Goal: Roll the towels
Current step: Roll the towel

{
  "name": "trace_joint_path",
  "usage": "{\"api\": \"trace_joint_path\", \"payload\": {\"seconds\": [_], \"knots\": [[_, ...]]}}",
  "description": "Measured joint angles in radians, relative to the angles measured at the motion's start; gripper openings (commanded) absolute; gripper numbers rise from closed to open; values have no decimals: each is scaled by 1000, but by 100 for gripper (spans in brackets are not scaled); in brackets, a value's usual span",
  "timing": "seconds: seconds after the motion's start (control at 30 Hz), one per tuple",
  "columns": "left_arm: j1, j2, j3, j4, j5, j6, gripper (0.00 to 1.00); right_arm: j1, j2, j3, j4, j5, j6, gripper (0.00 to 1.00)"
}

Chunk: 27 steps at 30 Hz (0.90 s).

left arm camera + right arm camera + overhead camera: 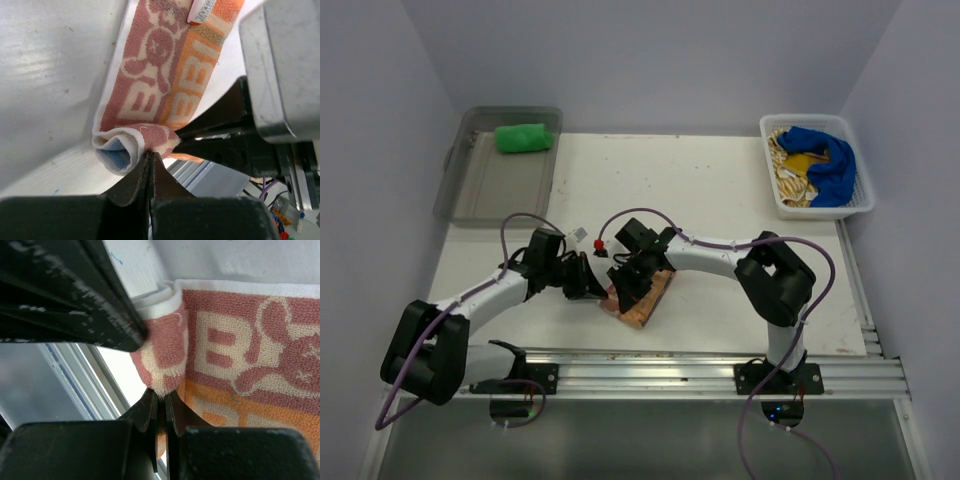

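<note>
Green terry shows at the far left of the table [720,185], where the green towel [524,137] lies as a compact roll at the back of a clear plastic bin [470,195]. Nearer the front edge and left of centre, the left gripper [150,159] has its fingers pressed together on the rim of the orange-and-white towel [165,85], right beside a curled end whose layers form a small open tube. That towel lies on the table just ahead of the aluminium rail [670,372], its printed block letters and a bear figure facing up, and a small white-and-orange label [202,11] sits on its far part. Just to the right, the right gripper [161,397] is clenched on a folded lip of the same towel, so both grippers meet at the one rolled end, nearly touching. At the far right corner a white basket [865,205] holds the blue towel [825,160], bunched over the yellow-tan towel [788,180].
</note>
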Motion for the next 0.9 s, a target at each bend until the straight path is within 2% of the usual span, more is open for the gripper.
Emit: {"api": "trace_joint_path", "payload": {"seconds": [0.07, 0.2, 0.33, 0.37, 0.47, 0.57, 0.7, 0.83, 0.87, 0.9], "knots": [[0, 17, 0, 14, -8, 0, 0, 0, 0, 0, 0, 0, 0, 0], [0, 81, 3, 43, -26, 0, 0, 0, 0, 0, -2, 3, 0, 8], [-4, 137, 6, 63, -39, 1, 0, 0, -2, 0, -19, 20, -8, 35], [-5, 145, 6, 66, -42, 1, 0, 0, -5, 0, -26, 28, -13, 44], [-5, 166, 7, 77, -47, 3, 0, 0, -29, -1, -50, 58, -22, 55], [-5, 189, 12, 85, -47, 3, 0, 0, -79, -14, -72, 103, -23, 61], [-5, 201, 19, 89, -47, 3, 0, 0, -181, -52, -81, 162, -10, 61], [-5, 206, 31, 90, -48, 3, 0, 9, -287, -98, -78, 228, 20, 43], [-5, 207, 35, 90, -51, 3, 0, 21, -307, -106, -77, 254, 31, 35], [-5, 208, 38, 90, -53, 3, 0, 38, -323, -111, -77, 278, 36, 30]]}}
